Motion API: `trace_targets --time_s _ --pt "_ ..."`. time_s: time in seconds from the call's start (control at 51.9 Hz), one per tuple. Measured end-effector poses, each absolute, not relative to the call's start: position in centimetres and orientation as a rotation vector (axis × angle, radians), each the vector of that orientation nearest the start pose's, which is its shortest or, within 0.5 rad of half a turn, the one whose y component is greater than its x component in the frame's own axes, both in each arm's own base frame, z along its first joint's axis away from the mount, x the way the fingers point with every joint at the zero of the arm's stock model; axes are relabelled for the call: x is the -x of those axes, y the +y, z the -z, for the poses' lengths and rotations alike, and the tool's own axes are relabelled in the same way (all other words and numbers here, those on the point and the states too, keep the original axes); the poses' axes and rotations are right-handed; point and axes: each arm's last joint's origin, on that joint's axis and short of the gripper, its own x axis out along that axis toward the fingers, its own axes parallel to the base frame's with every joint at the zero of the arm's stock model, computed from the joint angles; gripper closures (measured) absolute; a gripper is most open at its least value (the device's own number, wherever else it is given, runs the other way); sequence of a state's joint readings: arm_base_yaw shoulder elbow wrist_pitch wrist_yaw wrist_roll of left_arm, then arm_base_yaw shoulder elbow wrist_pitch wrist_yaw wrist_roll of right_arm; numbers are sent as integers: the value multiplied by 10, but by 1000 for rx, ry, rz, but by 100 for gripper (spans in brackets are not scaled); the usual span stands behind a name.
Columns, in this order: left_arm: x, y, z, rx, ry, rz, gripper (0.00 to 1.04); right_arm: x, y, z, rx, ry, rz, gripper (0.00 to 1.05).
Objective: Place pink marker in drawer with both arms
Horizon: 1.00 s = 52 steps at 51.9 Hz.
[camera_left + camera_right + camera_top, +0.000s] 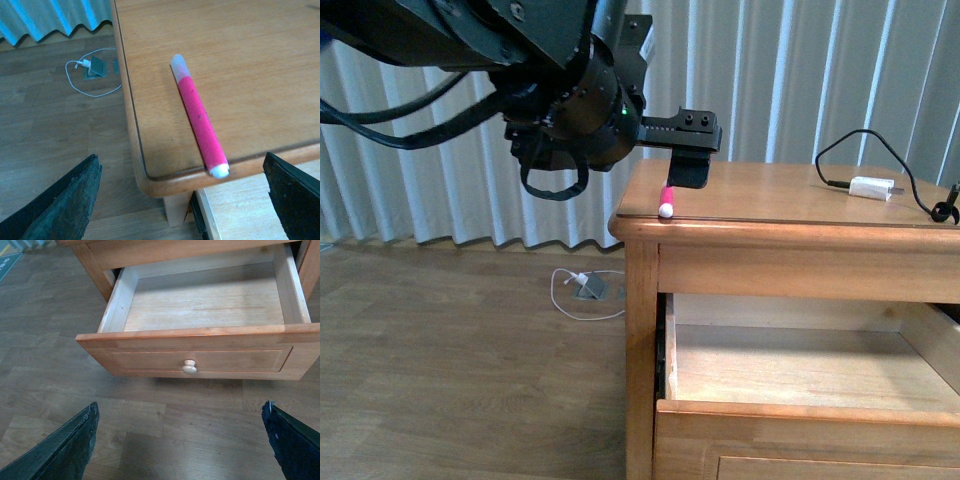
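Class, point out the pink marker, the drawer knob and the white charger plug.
pink marker (200, 122), left wrist view, middle of its pink barrel.
drawer knob (189, 367), right wrist view, its round face.
white charger plug (871, 187), front view, its white body.

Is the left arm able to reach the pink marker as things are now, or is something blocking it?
Probably yes. The left end effector hangs open just above the pink marker, which lies free near the corner of the cabinet top, with nothing between them.
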State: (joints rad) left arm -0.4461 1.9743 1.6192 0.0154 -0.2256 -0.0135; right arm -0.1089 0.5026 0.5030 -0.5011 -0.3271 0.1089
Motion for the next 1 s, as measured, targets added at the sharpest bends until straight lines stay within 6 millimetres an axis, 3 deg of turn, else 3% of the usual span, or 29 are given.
trace_targets --time_s 0.289,0.713,1.002 --pt "-465 -217 -265 -76 385 240 6 -117 -3 -245 -215 501 -187 8" --pt "-482 -231 -255 -103 418 261 6 -117 -3 -245 -215 501 -187 8" --pt "-482 -229 -254 -119 443 260 52 -117 -3 -245 -215 502 -187 8"
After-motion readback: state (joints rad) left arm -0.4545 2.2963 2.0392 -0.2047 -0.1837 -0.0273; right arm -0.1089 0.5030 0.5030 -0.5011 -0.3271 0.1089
